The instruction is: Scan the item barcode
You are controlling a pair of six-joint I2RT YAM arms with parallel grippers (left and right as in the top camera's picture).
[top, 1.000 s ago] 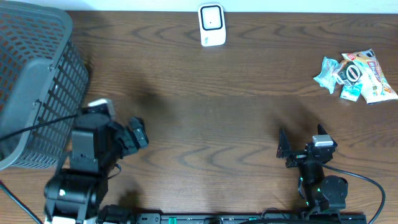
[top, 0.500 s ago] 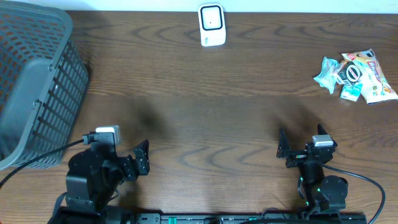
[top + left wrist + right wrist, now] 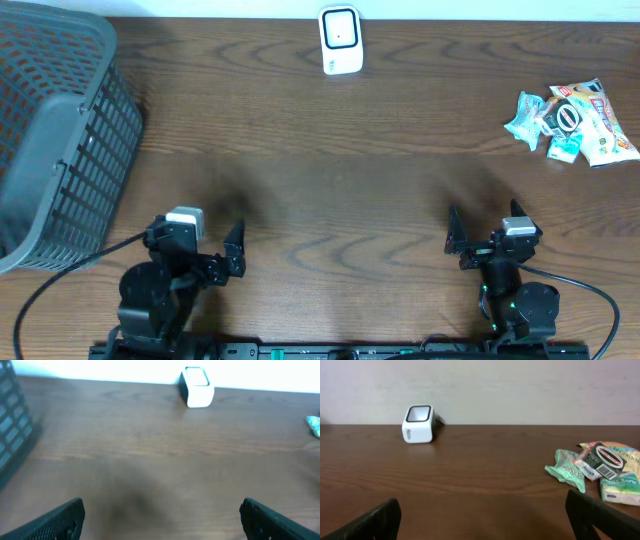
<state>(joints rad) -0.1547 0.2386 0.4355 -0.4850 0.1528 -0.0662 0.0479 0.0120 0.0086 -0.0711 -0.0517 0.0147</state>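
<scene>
A small pile of snack packets [image 3: 572, 120] lies at the table's far right; in the right wrist view the packets [image 3: 597, 466] show a barcode on a black-and-red pouch. The white scanner [image 3: 340, 40] stands at the back middle, also in the left wrist view [image 3: 198, 387] and as a white scanner block [image 3: 418, 424] in the right wrist view. My left gripper [image 3: 195, 240] hangs above the table at the near left, open and holding nothing [image 3: 162, 525]. My right gripper [image 3: 485, 224] rests at the near right, open too [image 3: 482, 520], well short of the packets.
A grey mesh basket [image 3: 55, 140] fills the far left corner, and its wall shows at the left edge as the basket [image 3: 10, 420]. Bare brown table [image 3: 330, 190] lies between the grippers and the scanner. A pale wall runs behind the table.
My left arm has pulled back from beside the basket toward the near edge, still open. The right arm has not moved.
</scene>
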